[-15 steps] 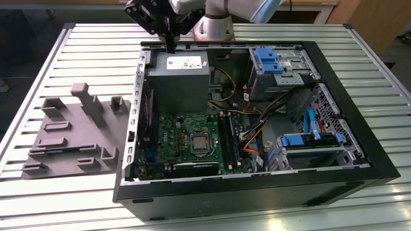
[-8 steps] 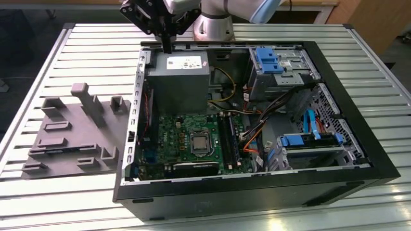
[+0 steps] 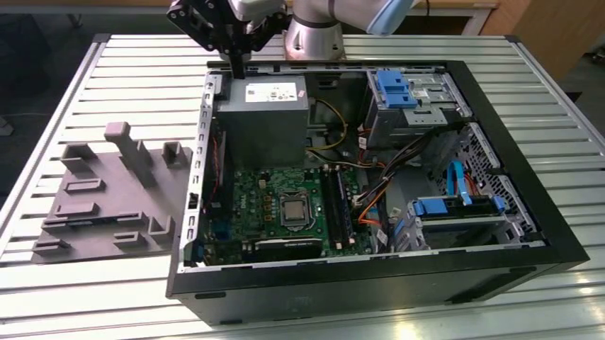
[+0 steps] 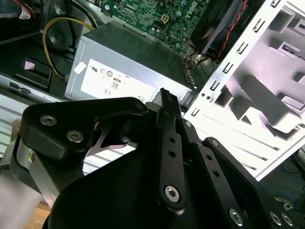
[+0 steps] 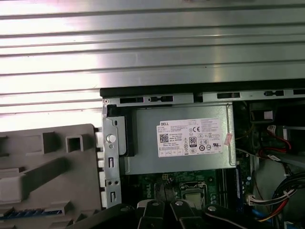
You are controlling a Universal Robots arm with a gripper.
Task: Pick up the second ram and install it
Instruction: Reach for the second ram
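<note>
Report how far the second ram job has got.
Done: nothing confirmed; whether a stick sits in the green board's long black slots cannot be told. In hand: the pincer hangs above the power supply's edge; it does not carry the second ram. Left: the install itself, as far as can be seen.

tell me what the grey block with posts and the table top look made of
Grey block: probably plastic, matte; its even dull grey shows little shine. Table top: likely aluminium, bare; pale ribbed slats catch bright streaks of light.
</note>
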